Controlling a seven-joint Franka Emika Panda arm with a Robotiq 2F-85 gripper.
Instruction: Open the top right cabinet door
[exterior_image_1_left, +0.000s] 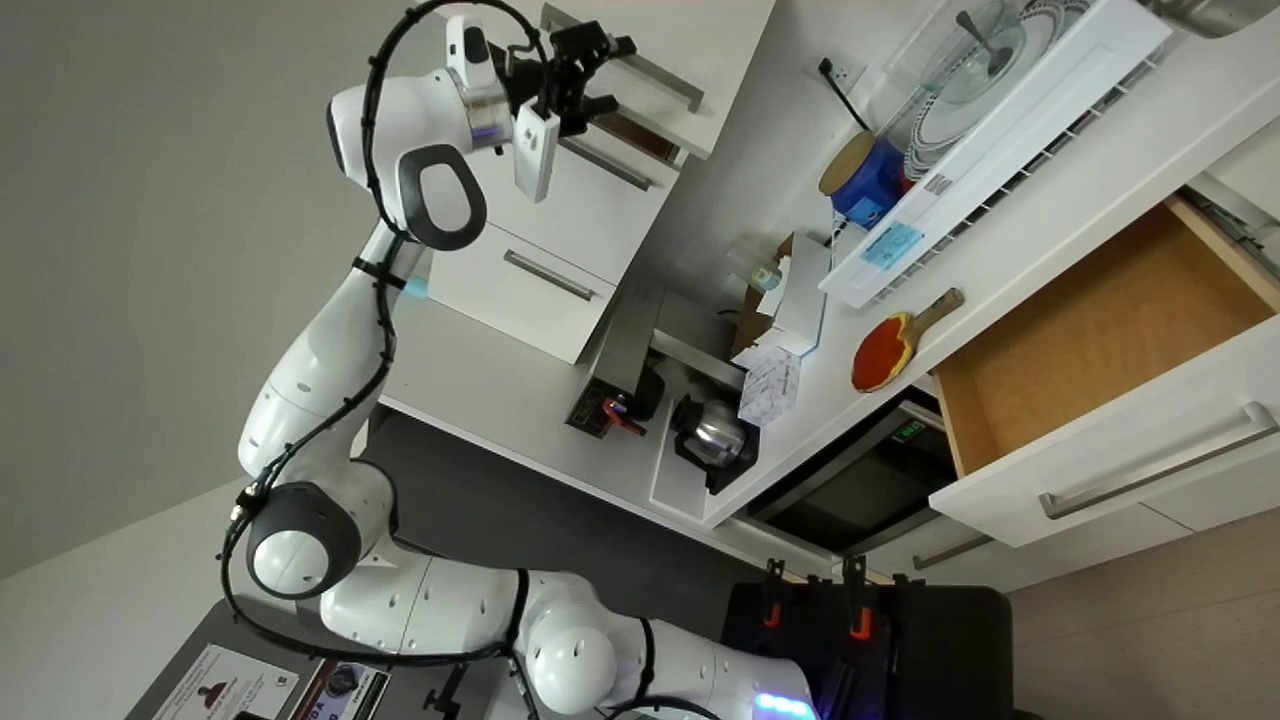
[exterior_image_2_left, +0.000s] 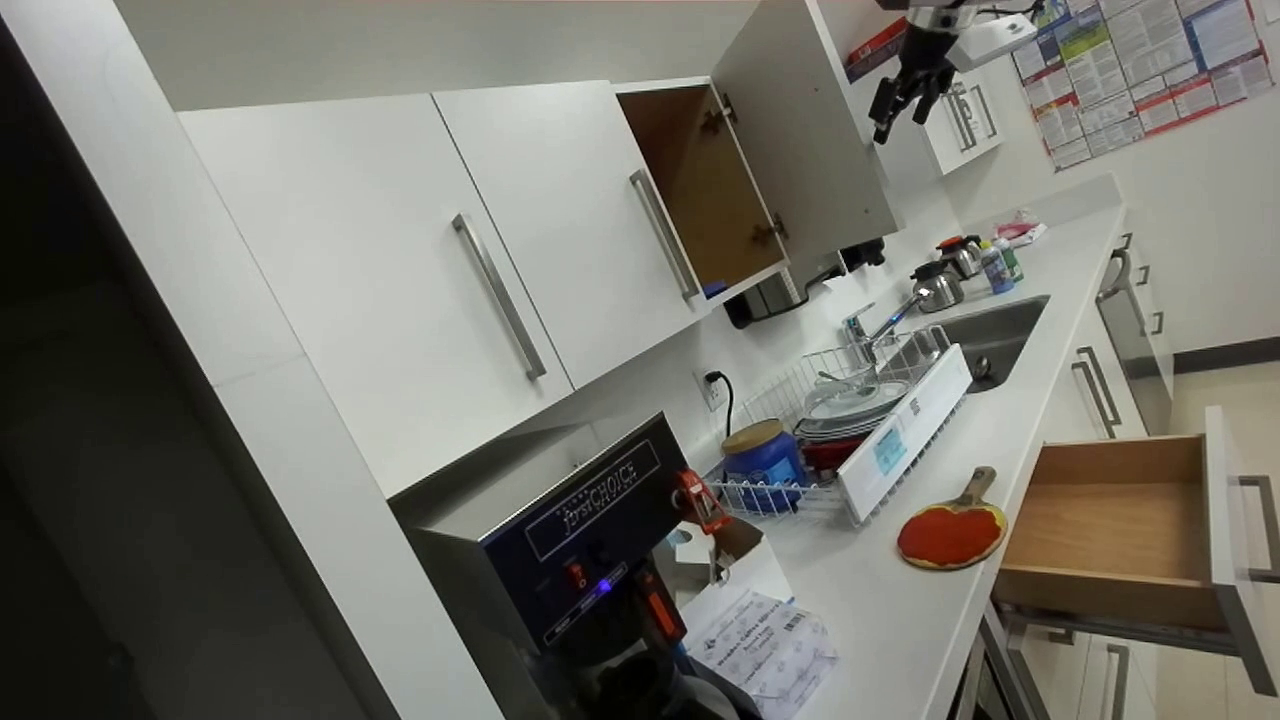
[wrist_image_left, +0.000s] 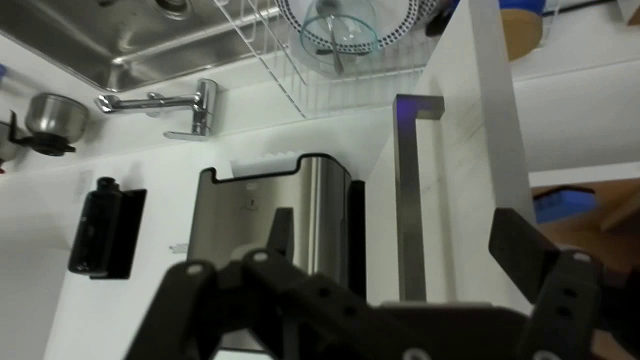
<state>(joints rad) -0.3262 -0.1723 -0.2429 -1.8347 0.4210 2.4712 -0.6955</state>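
The top right cabinet door, a tall white panel, stands swung open in both exterior views (exterior_image_1_left: 700, 45) (exterior_image_2_left: 800, 130). Its inner face and hinges show in an exterior view. The wrist view shows its outer face (wrist_image_left: 465, 190), its edge, and the brown cabinet inside behind it. The slim metal bar handle (wrist_image_left: 411, 200) runs upright between my fingers in the wrist view; it also shows in an exterior view (exterior_image_1_left: 665, 82). My gripper (wrist_image_left: 397, 240) is open, with both fingers apart from the bar. It is at the door's outer side in both exterior views (exterior_image_1_left: 613, 76) (exterior_image_2_left: 900, 118).
Closed white cabinet doors (exterior_image_2_left: 560, 220) adjoin the open cabinet. A steel dispenser (wrist_image_left: 260, 215) hangs on the wall beside the door. Below are a dish rack (exterior_image_2_left: 905, 430), a sink (exterior_image_2_left: 1000, 335) and a coffee machine (exterior_image_2_left: 590, 520). A drawer (exterior_image_2_left: 1105, 510) is pulled out under the counter.
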